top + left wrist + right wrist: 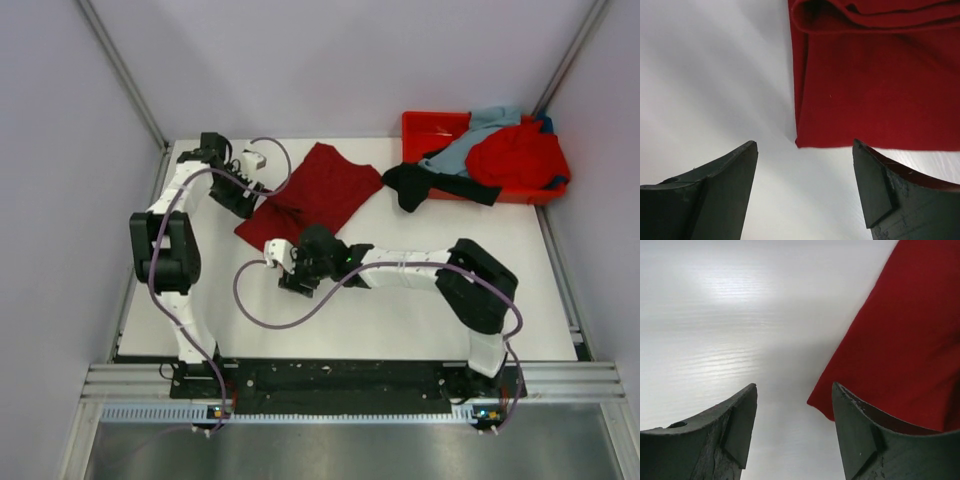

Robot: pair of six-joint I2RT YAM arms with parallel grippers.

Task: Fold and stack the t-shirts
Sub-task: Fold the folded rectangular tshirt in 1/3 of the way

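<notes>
The dark crimson t-shirt (315, 195) lies folded near the middle of the white bench (400, 310). The left hand (804, 145) is at its left edge, fingers spread wide and gripping nothing, with a folded corner of the cloth just ahead. The right hand (794, 385) is at the shirt's near corner, also spread and empty (the cloth edge lies just beside one finger). The bright red t-shirt (515, 155) and pale grey-blue t-shirt (480, 130) are heaped in the orange-red tray (415, 128) at the back right; the black t-shirt (412, 186) spills over its front wall onto the bench
</notes>
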